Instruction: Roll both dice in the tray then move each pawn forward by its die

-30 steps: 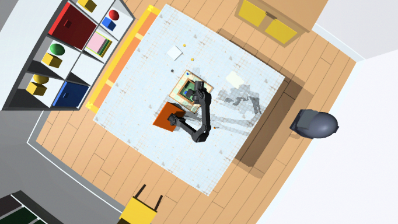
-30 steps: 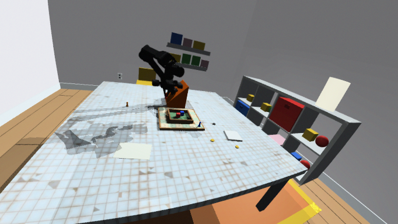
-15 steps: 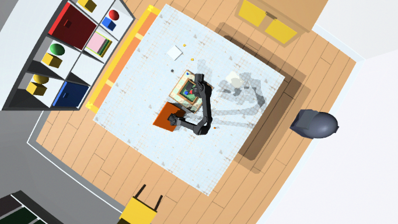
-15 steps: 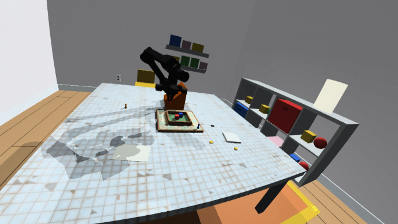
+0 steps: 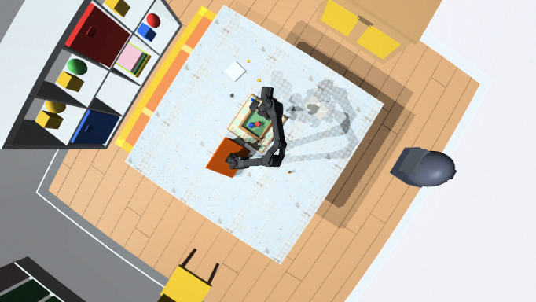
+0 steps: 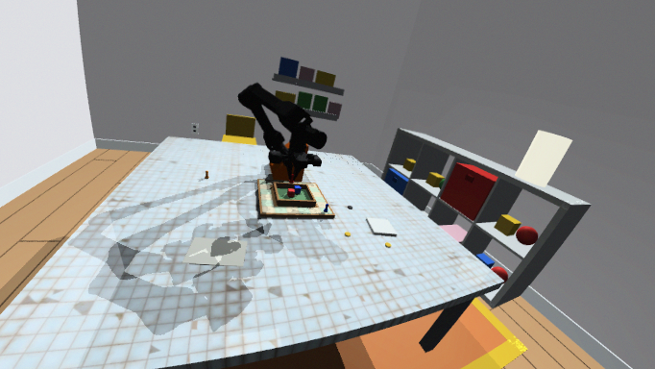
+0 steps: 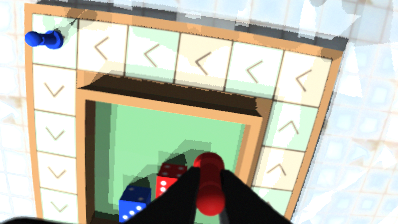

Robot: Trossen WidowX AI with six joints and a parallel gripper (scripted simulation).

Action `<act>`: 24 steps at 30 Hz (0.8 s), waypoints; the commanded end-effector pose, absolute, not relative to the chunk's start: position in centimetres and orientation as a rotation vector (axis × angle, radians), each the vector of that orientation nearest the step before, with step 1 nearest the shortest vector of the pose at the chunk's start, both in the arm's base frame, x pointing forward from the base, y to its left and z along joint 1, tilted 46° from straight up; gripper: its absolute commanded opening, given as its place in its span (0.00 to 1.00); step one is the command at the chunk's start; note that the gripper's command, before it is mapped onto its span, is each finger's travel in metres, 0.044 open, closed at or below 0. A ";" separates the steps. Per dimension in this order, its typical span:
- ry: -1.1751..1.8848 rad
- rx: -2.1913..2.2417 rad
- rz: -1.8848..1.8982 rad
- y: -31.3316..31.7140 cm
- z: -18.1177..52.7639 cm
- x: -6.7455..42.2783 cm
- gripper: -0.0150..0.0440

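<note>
Reaching out over the game board (image 6: pixel 295 211) from the orange base block (image 5: pixel 226 156), arm (image 5: pixel 277 130) bent at elbow, forearm sloped down, wrist pointing steeply down w/ gripper (image 7: pixel 210 192) above the tray's near-right part. Fingers clenched on the red pawn (image 7: pixel 211 181), pinched at its neck, base showing past the fingertips, lifted off the board squares.

Sitting sunken in the board's middle: tray (image 7: pixel 102 150), green floor, brown walls. Lying inside, toward the near side: red die (image 7: pixel 171 185) & blue die (image 7: pixel 135 205), just beside each other, blue to the left of red in wrist view. White pips on both; blue die's face toward camera showing 3 pips in a diagonal, top faces too foreshortened to read for sure.

Ringing the tray: board track of pale squares w/ chevron arrows, far row pointing left, left column pointing down, right column pointing up (wrist view). Standing upright on the far-left corner square: blue pawn (image 7: pixel 44 38), well apart from the gripper.

Red pawn: glossy, ball head, narrow neck, base in view past fingertips.
</note>
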State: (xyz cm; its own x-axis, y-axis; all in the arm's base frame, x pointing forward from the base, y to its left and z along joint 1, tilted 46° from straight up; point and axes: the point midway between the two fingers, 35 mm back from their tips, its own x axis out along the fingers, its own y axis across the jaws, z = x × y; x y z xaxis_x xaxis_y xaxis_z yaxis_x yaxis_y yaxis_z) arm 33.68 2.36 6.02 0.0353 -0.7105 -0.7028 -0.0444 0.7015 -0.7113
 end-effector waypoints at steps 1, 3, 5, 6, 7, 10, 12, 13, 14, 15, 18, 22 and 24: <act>1.462 -0.666 -0.572 2.7 4.1 35.4 0.25; 1.462 -0.666 -0.573 2.8 3.3 36.0 0.25; 1.461 -0.666 -0.573 3.0 2.5 36.6 0.25; 1.461 -0.665 -0.573 3.0 2.1 36.9 0.25; 1.461 -0.665 -0.573 3.1 1.7 37.1 0.25; 1.460 -0.665 -0.573 3.2 0.3 38.0 0.25; 1.460 -0.665 -0.573 3.3 -0.5 38.4 0.25; 1.460 -0.665 -0.573 3.3 -0.7 38.6 0.25; 1.460 -0.665 -0.573 3.3 -0.8 38.6 0.25; 1.460 -0.665 -0.573 3.3 -0.8 38.6 0.25; 1.460 -0.665 -0.573 3.2 -0.9 38.6 0.25; 1.459 -0.665 -0.573 2.4 -1.7 38.7 0.25; 1.459 -0.665 -0.574 1.6 -2.4 38.7 0.25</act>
State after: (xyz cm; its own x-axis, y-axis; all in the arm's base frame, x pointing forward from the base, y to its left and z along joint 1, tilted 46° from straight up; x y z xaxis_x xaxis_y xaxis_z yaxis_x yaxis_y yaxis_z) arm 38.75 2.88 -1.23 0.0485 -0.7079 -0.7046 -0.0387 0.7036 -0.7096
